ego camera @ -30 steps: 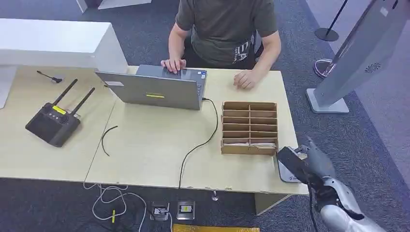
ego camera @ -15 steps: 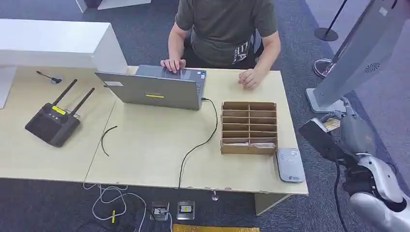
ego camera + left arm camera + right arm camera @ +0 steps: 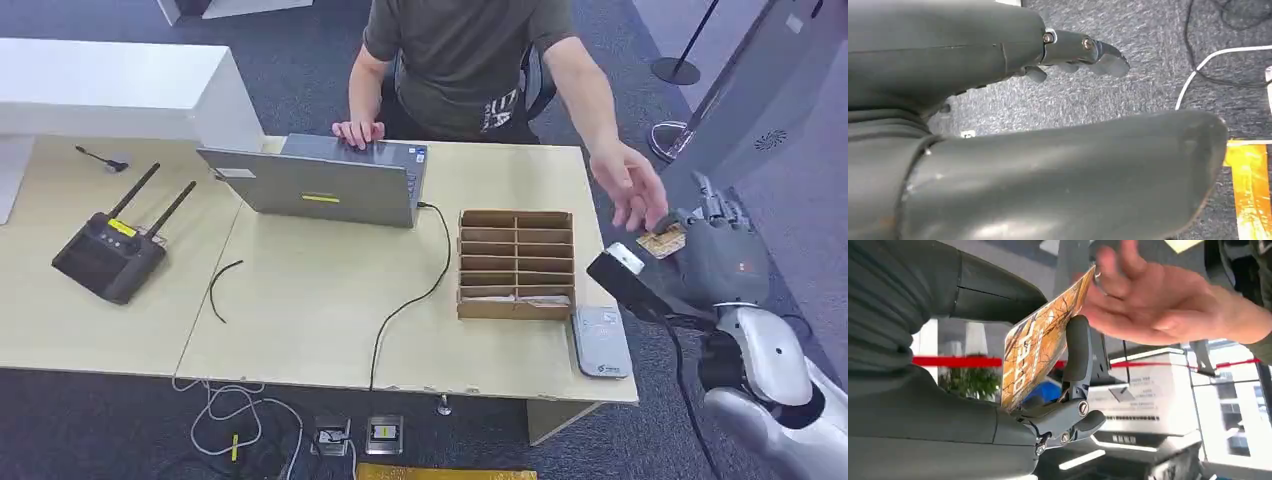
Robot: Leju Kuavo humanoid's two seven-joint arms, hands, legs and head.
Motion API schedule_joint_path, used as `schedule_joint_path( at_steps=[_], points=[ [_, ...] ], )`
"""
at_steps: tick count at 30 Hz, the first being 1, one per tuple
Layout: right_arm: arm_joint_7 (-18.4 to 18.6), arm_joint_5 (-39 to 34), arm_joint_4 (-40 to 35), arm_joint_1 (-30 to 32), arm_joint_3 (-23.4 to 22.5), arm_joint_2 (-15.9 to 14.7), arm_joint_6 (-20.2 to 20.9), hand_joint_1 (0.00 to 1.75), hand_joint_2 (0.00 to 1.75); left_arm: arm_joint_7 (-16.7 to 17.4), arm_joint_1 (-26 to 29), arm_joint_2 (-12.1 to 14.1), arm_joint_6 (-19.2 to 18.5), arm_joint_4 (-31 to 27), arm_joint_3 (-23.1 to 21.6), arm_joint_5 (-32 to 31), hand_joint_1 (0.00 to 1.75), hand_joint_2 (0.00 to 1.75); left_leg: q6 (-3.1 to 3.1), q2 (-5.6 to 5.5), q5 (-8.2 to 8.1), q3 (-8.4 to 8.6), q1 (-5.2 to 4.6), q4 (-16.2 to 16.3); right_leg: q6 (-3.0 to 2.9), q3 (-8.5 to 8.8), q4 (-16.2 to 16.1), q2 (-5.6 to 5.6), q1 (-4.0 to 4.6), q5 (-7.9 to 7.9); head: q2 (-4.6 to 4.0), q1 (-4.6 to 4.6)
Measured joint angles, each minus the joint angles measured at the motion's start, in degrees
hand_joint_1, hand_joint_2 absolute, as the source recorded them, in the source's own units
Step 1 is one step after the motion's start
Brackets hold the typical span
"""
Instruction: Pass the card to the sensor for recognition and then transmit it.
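Observation:
My right hand (image 3: 715,255) is raised beyond the table's right edge and pinches an orange-brown patterned card (image 3: 664,241) between thumb and fingers. In the right wrist view the card (image 3: 1040,347) stands upright in that grip. A person's hand (image 3: 630,185) reaches in from behind the table, fingers spread, close to the card's top edge (image 3: 1158,305). The grey card sensor (image 3: 600,342) lies flat near the table's front right corner, below my hand. My left hand (image 3: 1048,125) hangs over the carpet and holds nothing, with its fingers apart.
A cardboard divider box (image 3: 516,263) stands left of the sensor. A grey laptop (image 3: 320,185) with a black cable sits mid-table, a black router (image 3: 108,255) at the left. The person sits behind the table (image 3: 300,320). A slanted grey kiosk (image 3: 740,110) stands to the right.
My right hand lifted the card off the sensor, swung out to the right of the table and rose. The person's hand left the tabletop and reached toward the card.

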Motion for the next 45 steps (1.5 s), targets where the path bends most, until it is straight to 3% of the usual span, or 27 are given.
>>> schedule_joint_path(
  at_steps=[8, 17, 18, 19, 20, 21, 31, 36, 43, 44, 45],
  points=[
    [-2.5, 2.0, 3.8, -1.3, 1.8, 5.2, 0.8, 1.75, 1.75, 0.7, -0.2, -0.5, -0.3, 0.0, 0.0, -1.1, 0.00, 0.00, -0.01, -0.03, 0.01, -0.01, 0.02, 0.0, 0.00, -0.01, 0.0, -0.02, 0.02, 0.00, 0.00, 0.00],
    [-3.6, 1.9, 6.7, -1.9, 2.1, 8.2, 1.3, 1.75, 1.75, 1.1, -0.1, -1.0, -0.3, 0.0, 0.0, -1.4, 0.00, 0.00, -0.01, -0.04, 0.01, -0.03, 0.02, 0.0, 0.00, -0.01, 0.0, -0.03, 0.02, 0.00, 0.00, 0.02],
    [-3.8, 1.9, 7.1, -2.0, 2.0, 8.5, 1.4, 1.64, 1.75, 1.2, -0.1, -1.1, -0.3, 0.0, 0.0, -1.6, 0.00, 0.00, -0.01, -0.04, 0.01, -0.03, 0.02, 0.0, 0.00, -0.01, 0.0, -0.03, 0.02, 0.00, 0.00, 0.02],
    [-4.1, 2.1, 7.5, -2.0, 1.9, 8.9, 1.7, 1.41, 1.75, 1.2, -0.1, -1.1, -0.3, 0.0, 0.0, -1.8, 0.00, 0.00, -0.01, -0.04, 0.01, -0.03, 0.02, 0.0, 0.00, -0.01, 0.0, -0.03, 0.02, 0.00, 0.00, 0.00],
    [-4.2, 2.3, 7.9, -2.0, 1.8, 9.2, 1.8, 0.07, 1.75, 1.2, -0.2, -1.2, -0.3, 0.0, 0.0, -1.9, 0.00, 0.00, -0.01, -0.04, 0.01, -0.03, 0.02, 0.0, 0.00, -0.01, 0.0, -0.03, 0.02, 0.00, 0.00, 0.02],
    [-4.4, 3.0, 8.3, -1.9, 1.6, 9.6, 2.1, 0.00, 0.00, 1.2, -0.2, -1.2, -0.3, 0.1, 0.0, -2.4, 0.00, 0.00, -0.01, -0.04, 0.01, -0.02, 0.02, 0.0, 0.00, -0.03, 0.0, -0.03, 0.02, 0.00, 0.00, 0.02],
    [-4.7, 7.0, 9.5, 1.1, -2.6, 11.0, 0.9, 0.00, 0.00, 1.8, -0.7, -1.7, -0.5, 0.2, 0.0, -4.7, 0.00, 0.00, -0.01, -0.02, 0.00, -0.01, 0.02, 0.0, 0.00, -0.03, 0.0, -0.01, 0.02, 0.00, -0.02, 0.00],
    [-8.5, 2.0, 9.6, 2.7, -4.5, 11.6, 0.3, 0.00, 0.00, 1.8, -0.8, -1.7, -0.9, 0.4, 0.0, -5.5, 0.00, 0.00, -0.01, -0.01, 0.00, 0.02, 0.02, 0.0, 0.00, -0.03, 0.0, 0.02, 0.02, 0.01, 0.00, 0.02],
    [-6.8, -3.5, 7.5, 4.3, -5.5, 11.3, 10.1, 0.00, 0.00, 1.8, -0.8, -1.6, -0.4, 0.9, 0.1, -6.2, 0.00, 0.00, -0.01, 0.00, 0.01, 0.03, 0.02, 0.0, 0.00, -0.03, 0.0, 0.03, 0.02, 0.00, 0.00, 0.00],
    [-6.5, -3.5, 7.0, 4.5, -5.5, 11.3, 10.8, 0.00, 1.75, 1.8, -0.7, -1.6, -0.4, 0.9, 0.1, -6.4, 0.00, 0.00, -0.01, 0.00, 0.00, 0.02, 0.02, 0.0, 0.00, -0.03, 0.0, 0.03, 0.02, 0.00, 0.00, 0.02],
    [-6.3, -3.5, 6.5, 4.5, -5.4, 11.2, 11.5, 0.00, 1.75, 1.8, -0.7, -1.5, -0.4, 1.0, 0.2, -6.4, 0.00, 0.00, -0.01, 0.00, 0.00, 0.02, 0.02, 0.0, 0.00, -0.03, 0.0, 0.03, 0.02, 0.00, 0.00, 0.00]
  ],
)
